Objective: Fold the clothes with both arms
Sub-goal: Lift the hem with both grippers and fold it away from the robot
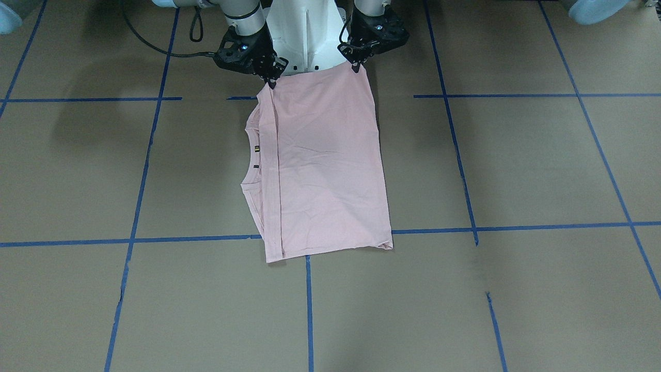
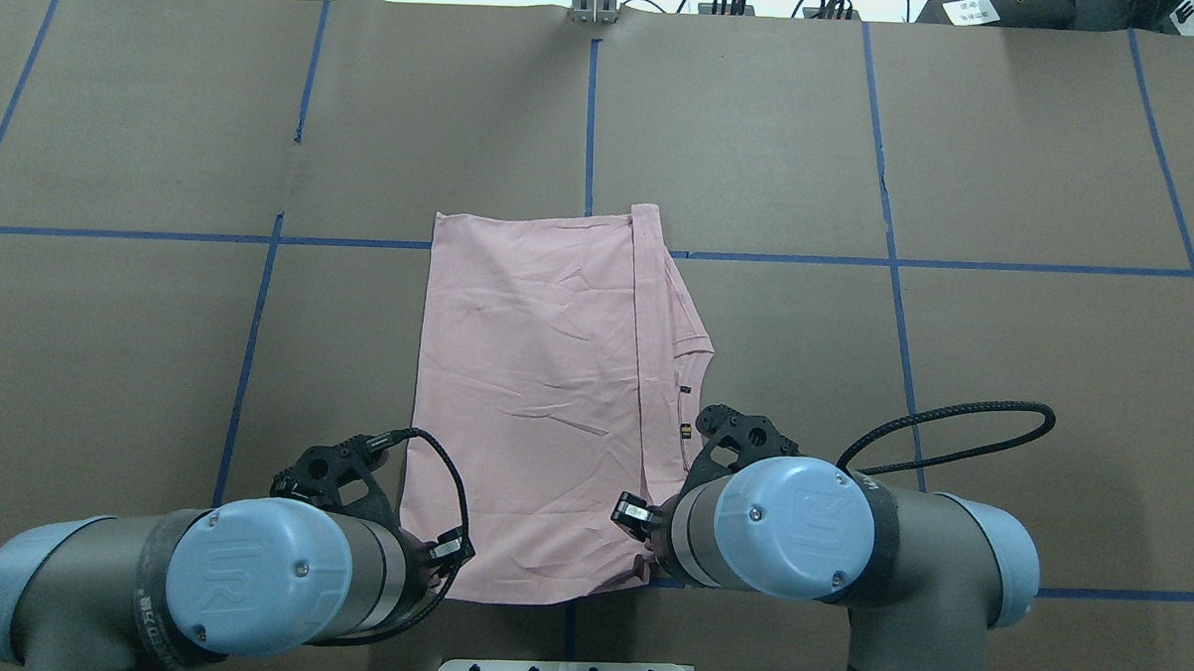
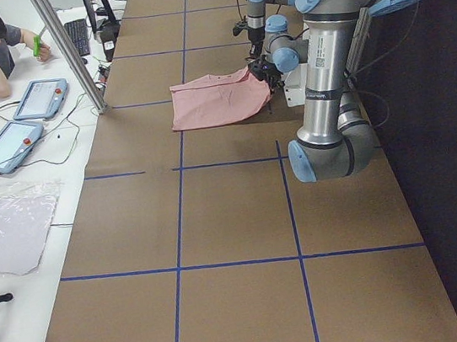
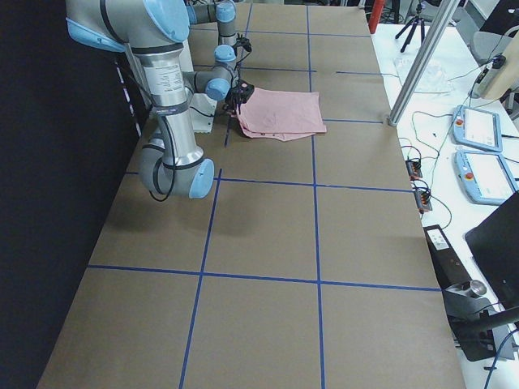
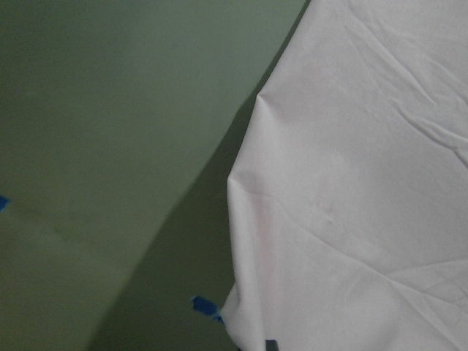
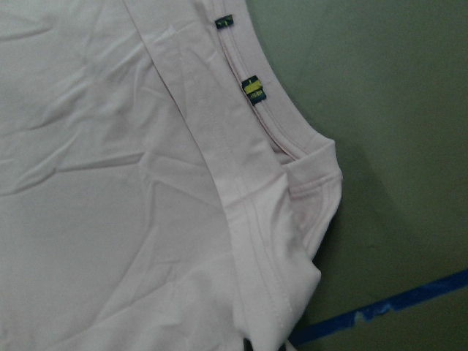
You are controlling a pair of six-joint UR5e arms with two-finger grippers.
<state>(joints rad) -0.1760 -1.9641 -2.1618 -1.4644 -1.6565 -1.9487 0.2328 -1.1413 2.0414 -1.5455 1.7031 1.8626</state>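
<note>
Pink T-shirt (image 1: 330, 155) looks limp and light to me; left gripper (image 1: 356, 67) and right gripper (image 1: 271, 81) each pinch a corner at the robot-side edge of the worktop (image 1: 516, 165).

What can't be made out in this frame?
- Print on the T-shirt: folded under; every view shows only plain pink.
- Text on the collar tags: too small, right wrist view.
</note>
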